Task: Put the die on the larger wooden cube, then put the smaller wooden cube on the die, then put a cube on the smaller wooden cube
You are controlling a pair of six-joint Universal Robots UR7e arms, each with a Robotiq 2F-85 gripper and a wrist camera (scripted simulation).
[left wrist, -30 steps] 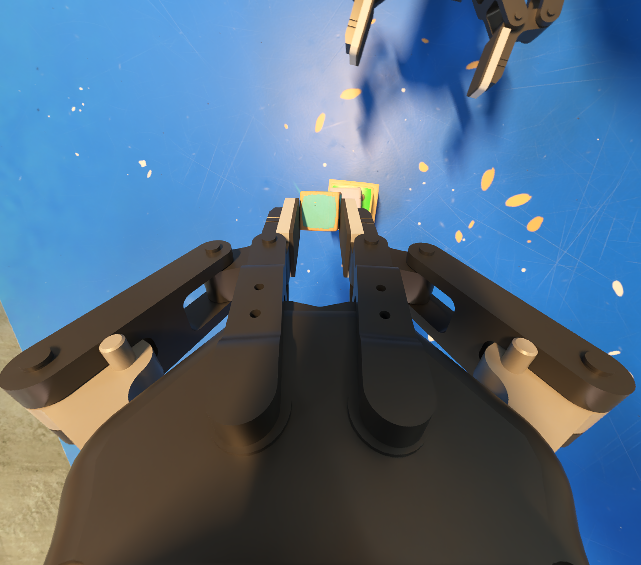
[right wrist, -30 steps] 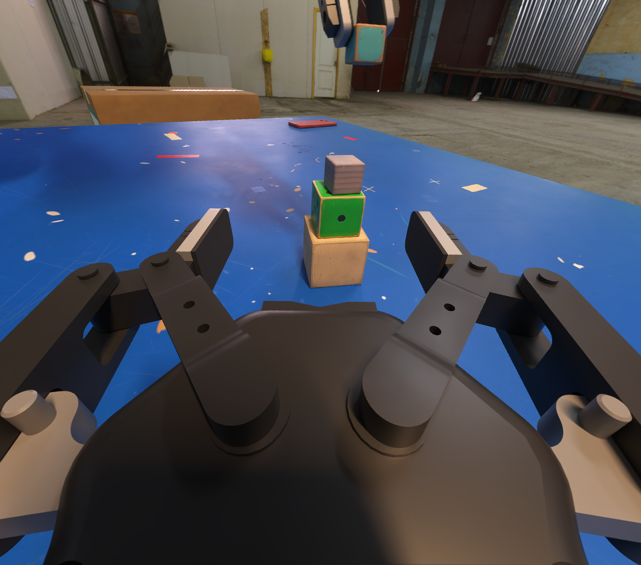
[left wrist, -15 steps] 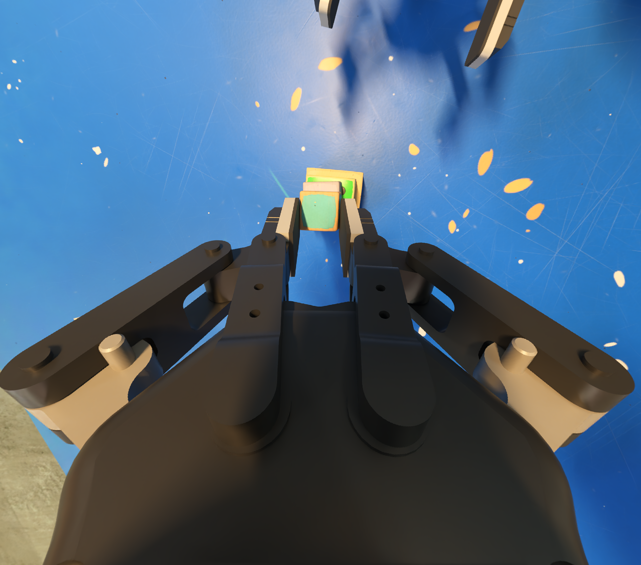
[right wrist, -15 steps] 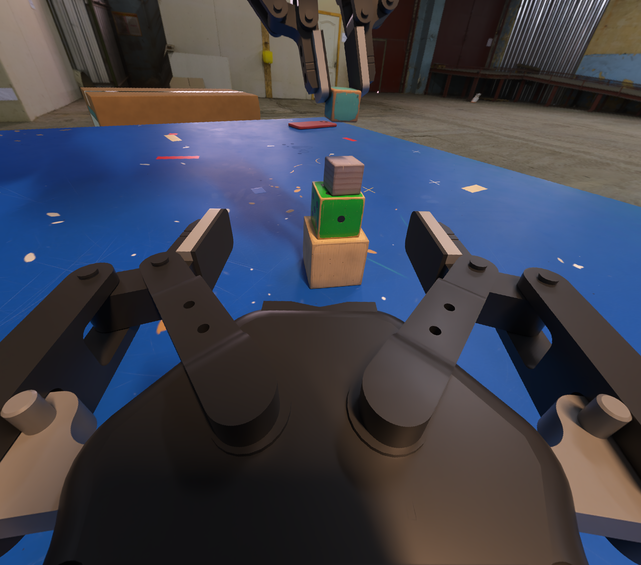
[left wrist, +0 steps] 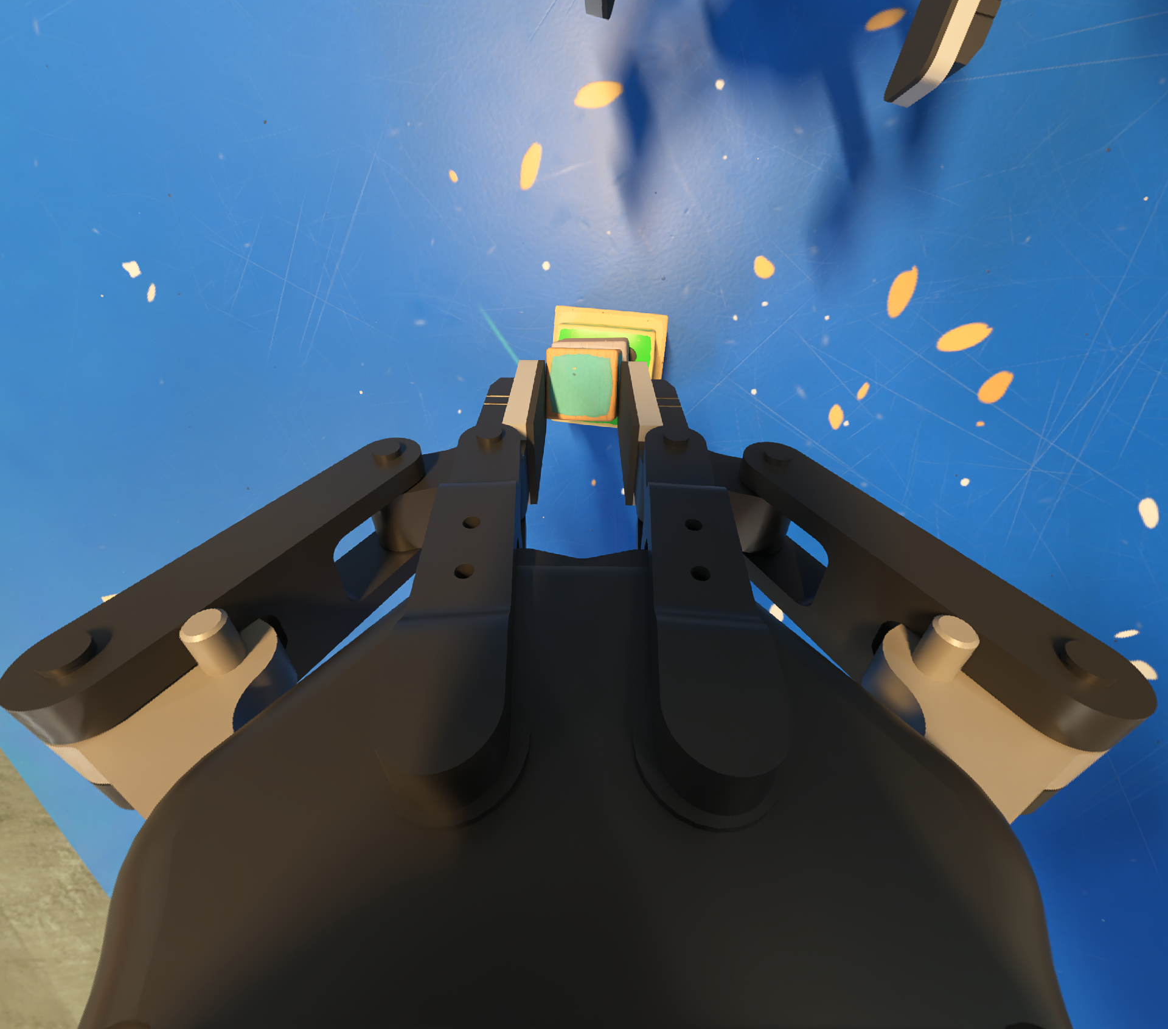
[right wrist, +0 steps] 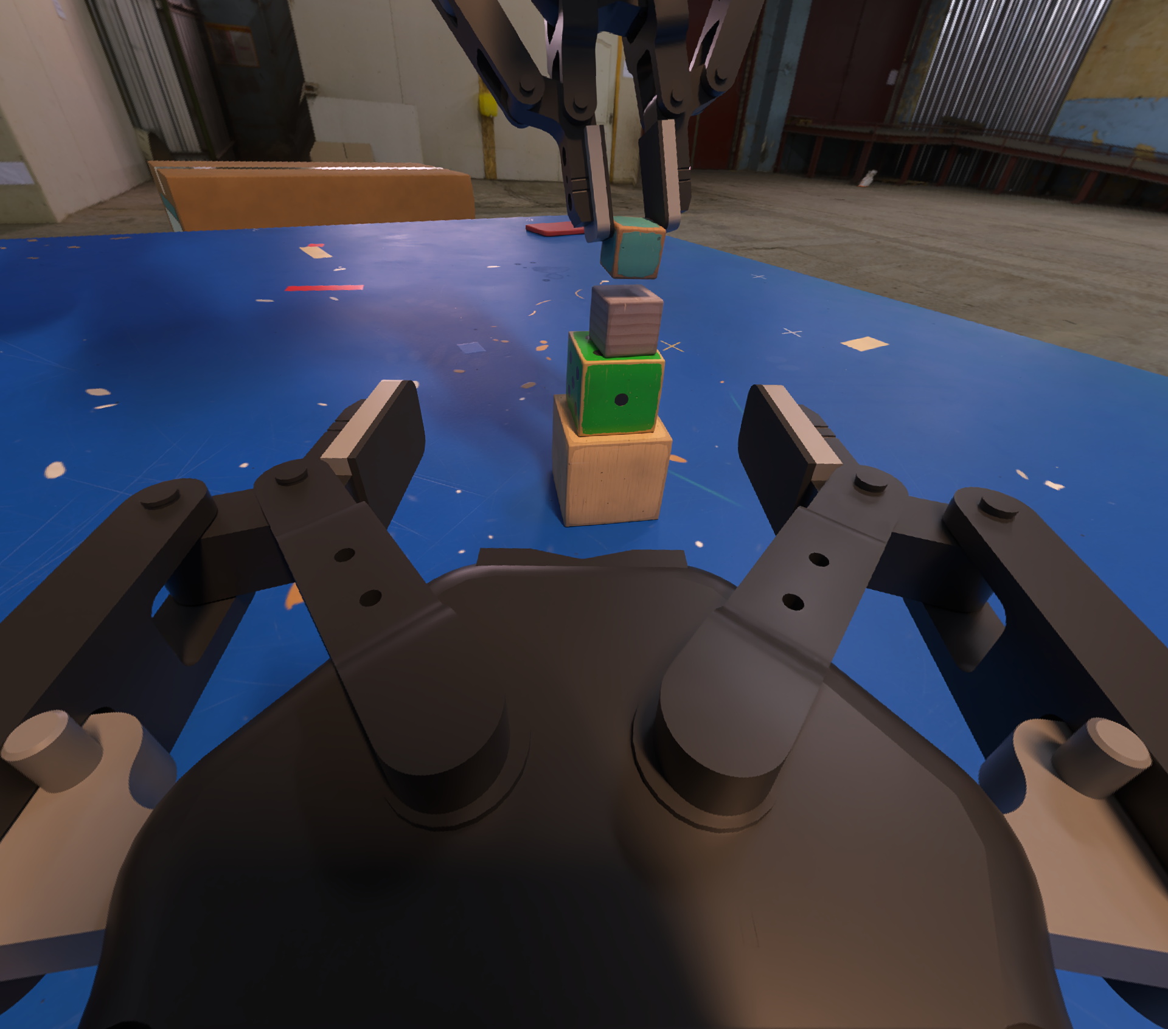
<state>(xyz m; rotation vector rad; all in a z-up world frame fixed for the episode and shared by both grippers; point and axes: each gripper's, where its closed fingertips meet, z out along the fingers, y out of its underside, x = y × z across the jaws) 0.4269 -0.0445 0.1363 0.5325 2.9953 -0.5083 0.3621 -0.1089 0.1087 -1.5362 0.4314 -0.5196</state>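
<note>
Left gripper (right wrist: 632,234) pinched on teal cube (right wrist: 632,254), hanging just above smaller wooden cube (right wrist: 626,319), a touch off-centre; stack w/ die (right wrist: 616,392) and larger wooden cube (right wrist: 610,477) sits mid-desk. Right gripper (right wrist: 581,433) wide open, empty, near stack.

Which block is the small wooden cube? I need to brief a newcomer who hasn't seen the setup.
On the blue table stands one stack: a larger wooden cube at the bottom and a green die on it. The smaller wooden cube tops that stack, grey and grooved, just below the teal cube held in the left gripper.
</note>
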